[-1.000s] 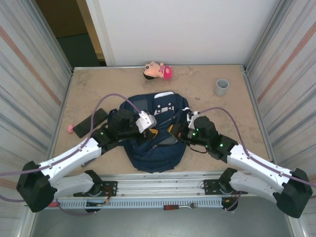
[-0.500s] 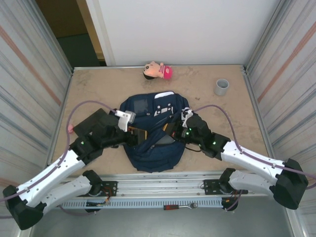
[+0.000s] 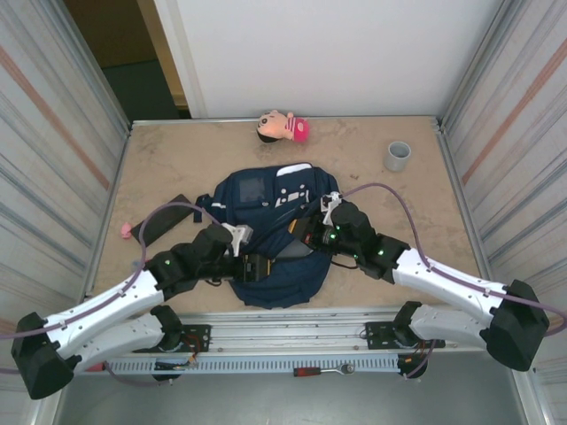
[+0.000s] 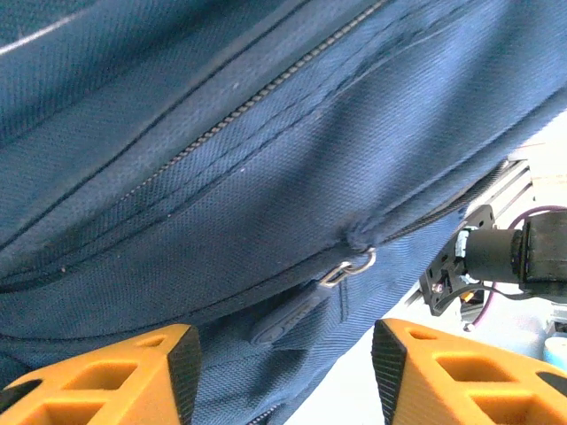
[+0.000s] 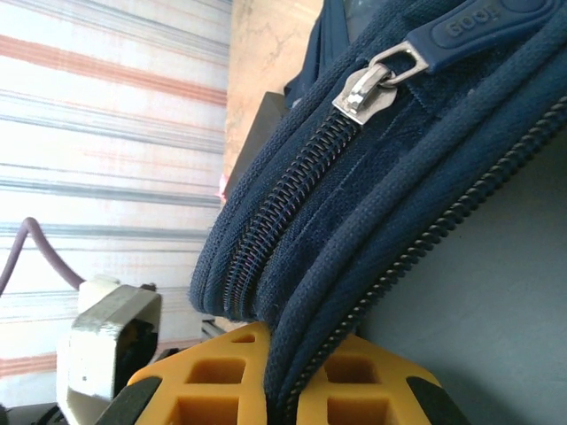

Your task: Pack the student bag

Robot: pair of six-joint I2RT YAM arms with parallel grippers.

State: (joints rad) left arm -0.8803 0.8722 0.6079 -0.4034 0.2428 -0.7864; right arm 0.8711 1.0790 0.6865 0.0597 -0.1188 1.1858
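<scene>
The student bag (image 3: 266,199), navy-blue with a white patch, lies flat in the middle of the table. My left gripper (image 3: 258,266) is low at its near left side, open, orange fingers (image 4: 106,376) apart. A dark zipper pull (image 4: 292,317) on a metal ring hangs on the bag fabric (image 4: 266,133) just ahead of the gap, untouched. My right gripper (image 3: 306,232) is at the bag's right side, shut on the bag's corded zipper edge (image 5: 354,266), which runs down between its orange fingers (image 5: 221,381). A metal slider (image 5: 365,91) with a blue tab sits further up that zipper.
A doll in pink clothes (image 3: 283,127) lies at the far edge. A grey cup (image 3: 398,156) stands at the far right. A flat black case (image 3: 165,220) and a small pink thing (image 3: 126,231) lie left of the bag. Corrugated walls close both sides.
My left gripper has opened wider and dropped from over the bag's middle to its near left edge. The right gripper has shifted slightly toward the far left, still clamped on the bag's edge.
</scene>
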